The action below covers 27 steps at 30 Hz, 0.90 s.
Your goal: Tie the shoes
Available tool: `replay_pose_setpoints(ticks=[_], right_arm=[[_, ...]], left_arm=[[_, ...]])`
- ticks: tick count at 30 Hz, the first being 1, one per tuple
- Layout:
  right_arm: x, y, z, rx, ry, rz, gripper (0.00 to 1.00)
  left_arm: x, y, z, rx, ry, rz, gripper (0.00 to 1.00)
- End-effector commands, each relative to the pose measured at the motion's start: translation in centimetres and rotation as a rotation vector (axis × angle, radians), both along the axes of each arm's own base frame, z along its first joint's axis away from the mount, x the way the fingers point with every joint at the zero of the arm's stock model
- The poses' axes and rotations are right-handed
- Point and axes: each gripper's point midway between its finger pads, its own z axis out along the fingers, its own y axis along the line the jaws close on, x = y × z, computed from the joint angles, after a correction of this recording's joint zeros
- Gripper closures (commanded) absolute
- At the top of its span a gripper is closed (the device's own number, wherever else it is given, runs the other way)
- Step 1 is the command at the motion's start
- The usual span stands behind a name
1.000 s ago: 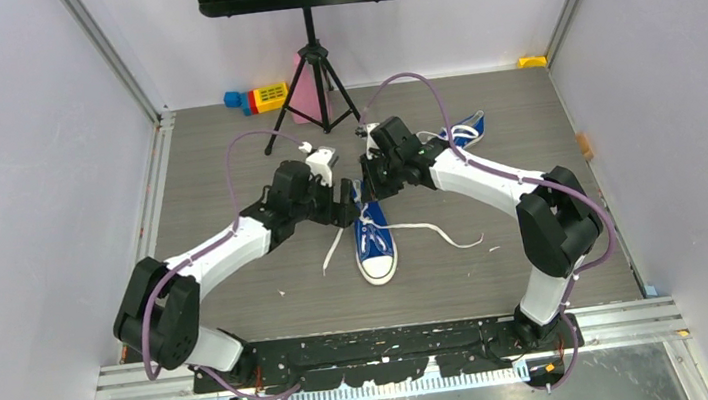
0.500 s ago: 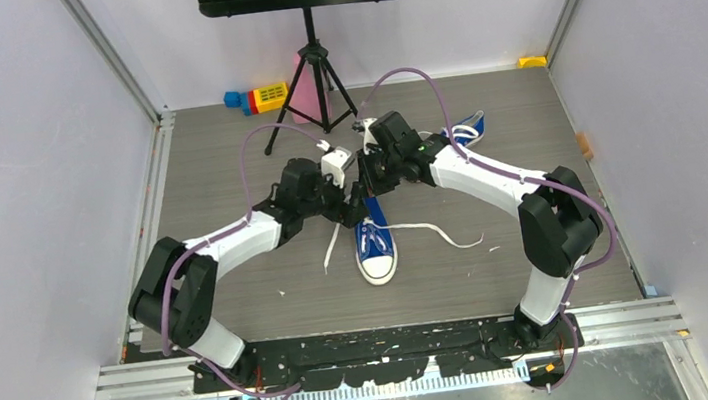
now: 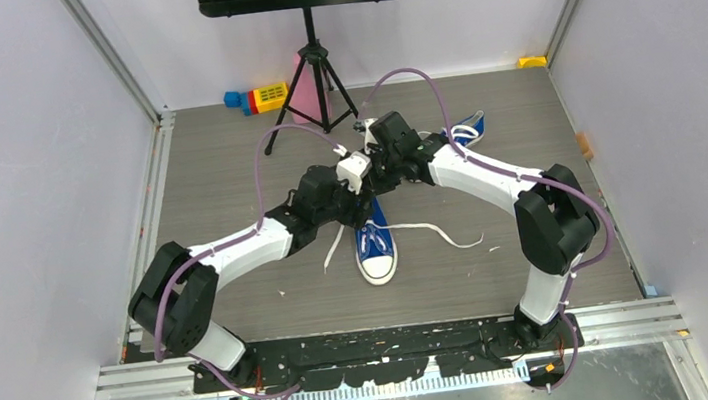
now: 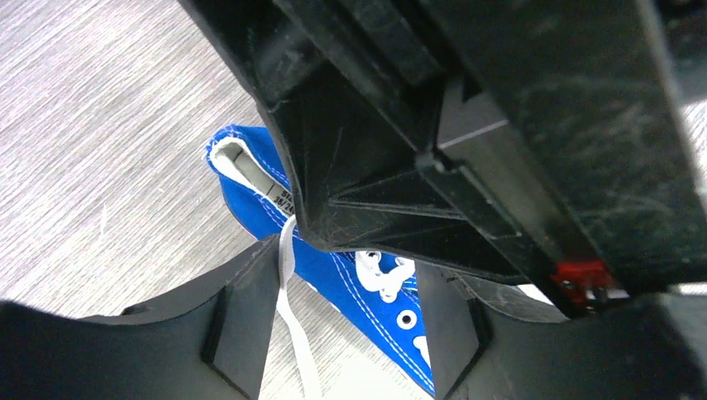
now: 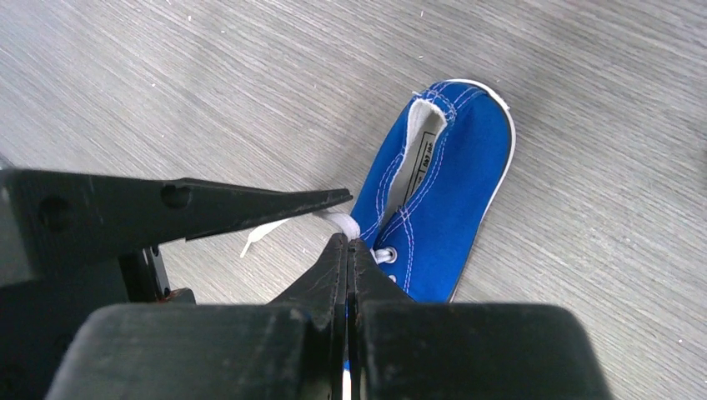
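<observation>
Right gripper (image 5: 346,243) is pinching a white lace (image 5: 338,222) between closed fingers above the near shoe (image 3: 376,248), which is lying just in front of the tripod (image 3: 317,83). Beside it, left gripper (image 4: 346,279) is straddling a strand with jaws apart. No knot is showing yet, lace ends are trailing loose, and the second shoe (image 3: 468,130), right of the tripod, is lying untied

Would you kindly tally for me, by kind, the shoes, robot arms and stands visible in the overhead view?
Blue shoes: 2 (near shoe, far shoe)
Robot arms: 2 (left arm, right arm)
Stands: 1 (tripod stand)
Total: 5
</observation>
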Motion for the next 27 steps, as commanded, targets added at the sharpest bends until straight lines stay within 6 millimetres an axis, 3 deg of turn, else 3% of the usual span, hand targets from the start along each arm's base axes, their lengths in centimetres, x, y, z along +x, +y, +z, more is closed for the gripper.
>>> replay_pose_setpoints(ticks=[1,4,8,14,27], right_arm=[[0.4,1.5,2.0,0.054,-0.037,0.021,1.0],[0.5,1.5,2.3,0.058,-0.042,0.02,1.0],[0.4,1.6,2.6,0.065,-0.044,0.023,1.0],[0.4,1.6,2.7,0.068,-0.048,0.019,1.0],[0.4,1.5,2.9,0.074,-0.056,0.016,1.0]], left_arm=[[1.9,0.1,2.2,-0.011,-0.064,0.071,0.43],[1.8,0.1,2.0,-0.007,-0.055,0.072,0.47],[1.6,0.2,1.3,0.01,-0.034,0.069,0.62],[1.3,0.2,0.4,0.013,0.009,0.075,0.77],[0.9,0.5,-0.8,0.0,0.058,0.099,0.68]])
